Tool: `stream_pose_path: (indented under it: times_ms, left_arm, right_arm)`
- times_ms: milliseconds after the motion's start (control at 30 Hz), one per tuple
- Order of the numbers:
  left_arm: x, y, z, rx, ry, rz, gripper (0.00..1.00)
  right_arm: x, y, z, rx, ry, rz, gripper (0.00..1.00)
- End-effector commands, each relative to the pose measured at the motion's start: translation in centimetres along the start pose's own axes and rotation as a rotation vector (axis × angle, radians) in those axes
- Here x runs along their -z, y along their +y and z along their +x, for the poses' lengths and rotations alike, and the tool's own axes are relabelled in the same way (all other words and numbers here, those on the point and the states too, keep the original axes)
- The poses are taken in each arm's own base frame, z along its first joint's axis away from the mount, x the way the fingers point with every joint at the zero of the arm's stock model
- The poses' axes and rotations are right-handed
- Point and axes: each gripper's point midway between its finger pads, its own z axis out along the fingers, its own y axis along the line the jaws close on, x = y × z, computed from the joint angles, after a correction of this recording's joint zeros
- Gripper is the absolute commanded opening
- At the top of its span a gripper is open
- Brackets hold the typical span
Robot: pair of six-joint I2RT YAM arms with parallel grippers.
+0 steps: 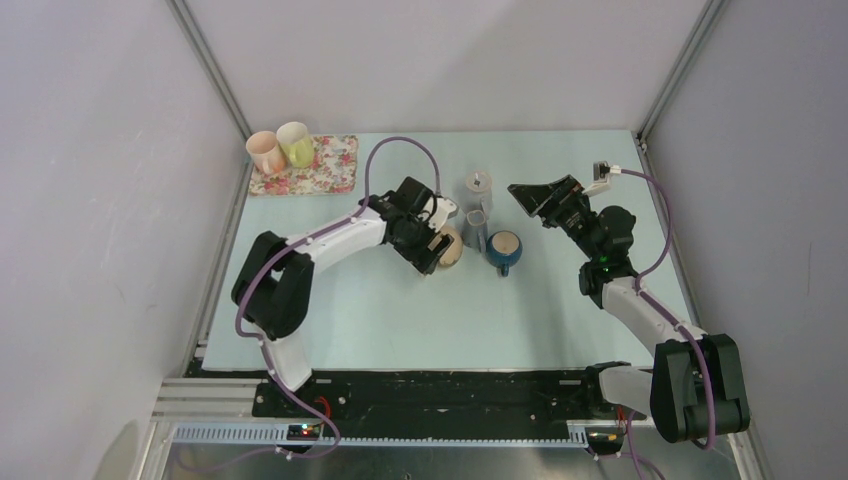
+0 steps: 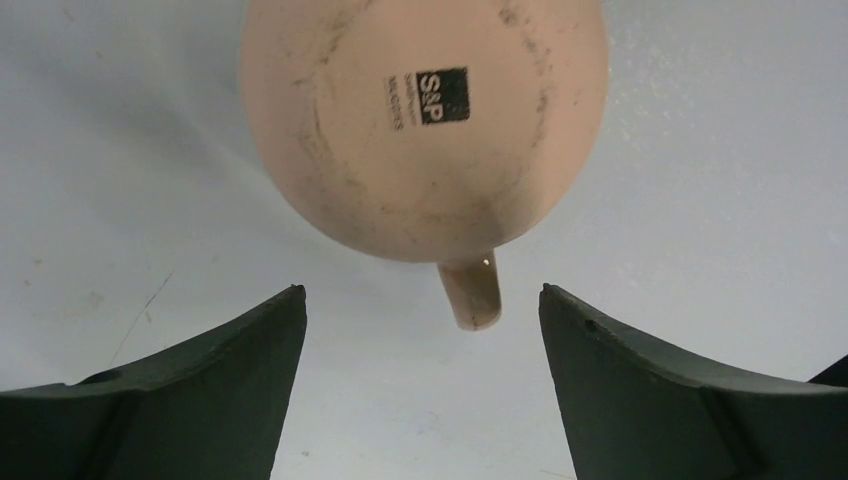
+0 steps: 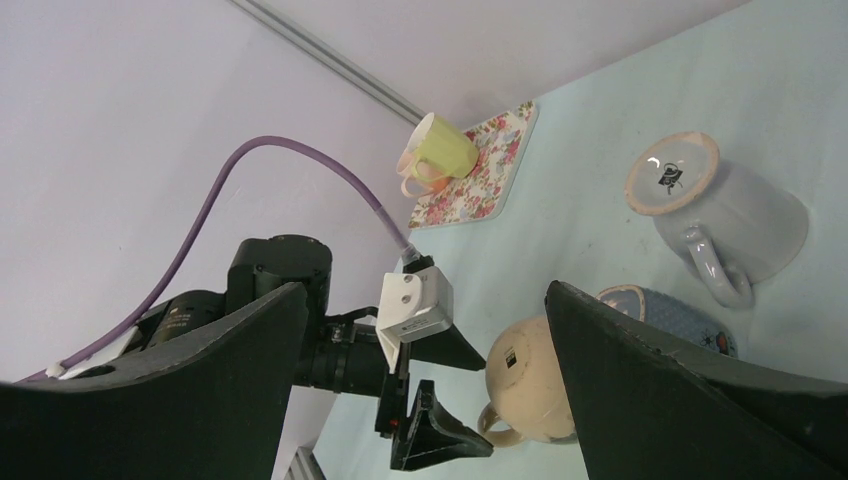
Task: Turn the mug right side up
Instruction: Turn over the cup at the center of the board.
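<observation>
Your left wrist camera gives you what the overhead one cannot: the mug (image 2: 425, 120) stands upside down on the table (image 2: 700, 150), scuffed beige base and black printed stamp facing up, with its handle (image 2: 472, 295) pointing toward the gap in the left gripper (image 2: 420, 290). Those jaws are spread wide with nothing in them. Overhead, you see the mug near the table's middle, just left of a blue mug (image 1: 503, 250), while the right gripper (image 3: 425, 285), off to the right, gapes equally wide and empty.
</observation>
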Motion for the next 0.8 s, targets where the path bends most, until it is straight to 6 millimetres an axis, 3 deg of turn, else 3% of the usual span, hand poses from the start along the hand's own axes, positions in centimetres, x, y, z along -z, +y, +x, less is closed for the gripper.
stream_pose_path:
  times_ms: [0, 167, 400, 767]
  left_arm:
    - [-0.1, -1.0, -2.2, 0.004, -0.046, 0.057, 0.88]
    - [-0.8, -1.4, -2.3, 0.016, -0.036, 0.088, 0.83]
    - [-1.3, -1.6, -2.1, 0.02, -0.022, 0.104, 0.64]
    - [-1.2, -1.7, -2.5, 0.027, -0.027, 0.113, 0.1]
  right_arm:
    - [-0.1, 1.7, -1.4, 0.033, -0.037, -0.044, 0.94]
    - [-0.2, 1.6, -1.4, 0.033, -0.035, -0.041, 0.94]
    - [-0.3, 1.4, -1.2, 0.03, -0.029, -0.038, 0.94]
    - [-0.2, 1.6, -1.3, 0.032, -0.032, -0.042, 0.94]
